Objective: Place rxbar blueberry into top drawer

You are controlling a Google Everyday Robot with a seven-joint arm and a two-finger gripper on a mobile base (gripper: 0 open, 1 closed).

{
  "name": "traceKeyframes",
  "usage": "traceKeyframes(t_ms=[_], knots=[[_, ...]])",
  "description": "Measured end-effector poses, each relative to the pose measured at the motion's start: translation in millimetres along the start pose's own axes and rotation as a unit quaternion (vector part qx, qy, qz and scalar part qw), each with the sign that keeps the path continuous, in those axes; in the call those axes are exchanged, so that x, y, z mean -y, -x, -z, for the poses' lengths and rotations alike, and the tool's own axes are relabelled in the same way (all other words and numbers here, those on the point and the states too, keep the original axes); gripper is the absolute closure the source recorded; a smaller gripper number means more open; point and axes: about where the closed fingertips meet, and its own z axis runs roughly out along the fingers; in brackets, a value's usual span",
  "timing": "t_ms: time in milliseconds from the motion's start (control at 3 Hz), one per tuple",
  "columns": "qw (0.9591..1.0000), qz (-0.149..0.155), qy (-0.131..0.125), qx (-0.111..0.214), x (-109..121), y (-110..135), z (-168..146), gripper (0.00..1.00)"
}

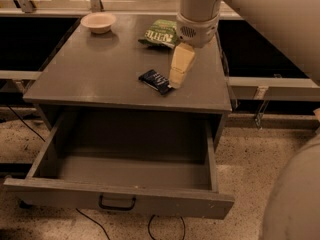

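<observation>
Although the top drawer (pixel 65 191) stands wide open and empty below, the rxbar blueberry (pixel 156 81) lies flat on the worktop (pixel 100 69), toward the front right, not yet picked up. The hand (pixel 176 84) points down at the bar's right end; whether it is touching the bar the view does not settle. Whether the hand is open or closed cannot be told either.

The main risk is probably the grasp. A thin bar lying flat on a hard surface offers little to catch, and its wrapper looks slick, so the hand may close above it or pinch only a corner. A corner hold would let the bar swing and slip out on the way across. A hand set too low could instead shove the bar toward the worktop's front edge.

The drop carries its own hazard. Letting go too far forward could bounce the bar off the drawer's front panel onto the floor (pixel 240 154).

The green chip bag (pixel 160 32) and the bowl (pixel 98 22) sit farther back, though the bag lies close enough that a wide swing might brush it.
</observation>
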Motion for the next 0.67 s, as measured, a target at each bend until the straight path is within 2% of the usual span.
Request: traceKeyframes(t_ms=[667], knots=[[0.9990,0.042,0.011,0.010,-13.8,41.4,-2.4,0.00]])
